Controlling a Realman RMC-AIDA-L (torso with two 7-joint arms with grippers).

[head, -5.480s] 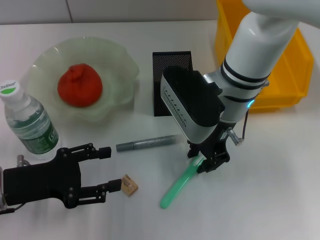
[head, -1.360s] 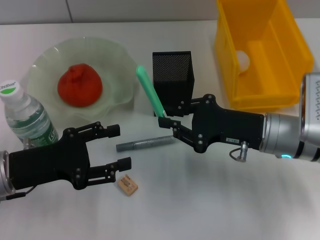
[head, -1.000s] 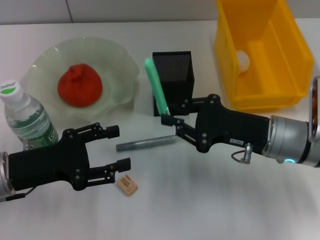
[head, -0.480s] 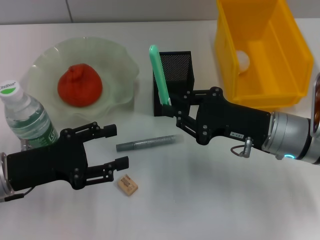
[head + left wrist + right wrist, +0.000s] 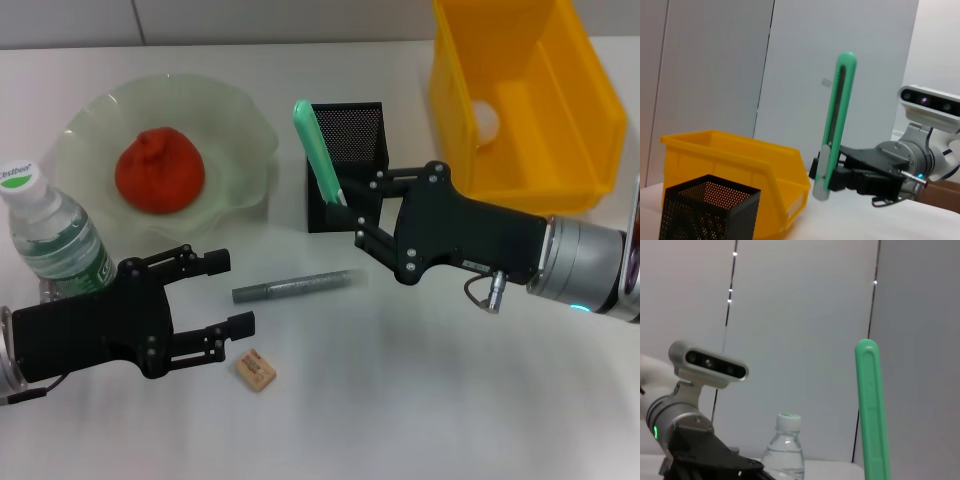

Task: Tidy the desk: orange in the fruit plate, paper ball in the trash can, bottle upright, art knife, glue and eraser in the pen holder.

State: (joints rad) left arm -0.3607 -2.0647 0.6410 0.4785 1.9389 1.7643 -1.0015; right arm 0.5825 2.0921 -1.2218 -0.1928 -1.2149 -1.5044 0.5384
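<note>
1. The right gripper (image 5: 352,213) is clamped on the lower end of the green art knife (image 5: 318,152), which is held nearly upright, tilted a little toward 11 o'clock, beside the near-left corner of the pen holder (image 5: 345,165) and not yet above its mouth.
2. The step in hand is judged to be the delivery of the art knife into the pen holder; the next move calls for a short shift toward 1 o'clock until the knife stands over the opening, then a descent and a release.
3. The left gripper (image 5: 231,294) is held open low over the desk (image 5: 420,400) at 8 o'clock, with nothing between its fingers; the eraser (image 5: 256,370) lies just beside its lower fingertip, toward 5 o'clock from it.
4. A grey stick, taken to be the glue (image 5: 292,286), lies flat between the 2 grippers, still outside the pen holder.
5. The orange (image 5: 160,170) is seen resting in the fruit plate (image 5: 240,120) at 10 o'clock.
6. The bottle (image 5: 55,245) stands upright at 9 o'clock; writing shows on its cap and green label but cannot be read.
7. The paper ball (image 5: 487,118) is seen inside the trash can (image 5: 560,150) at 2 o'clock.
8. Small white print on the right gripper's body is too small to be read.
</note>
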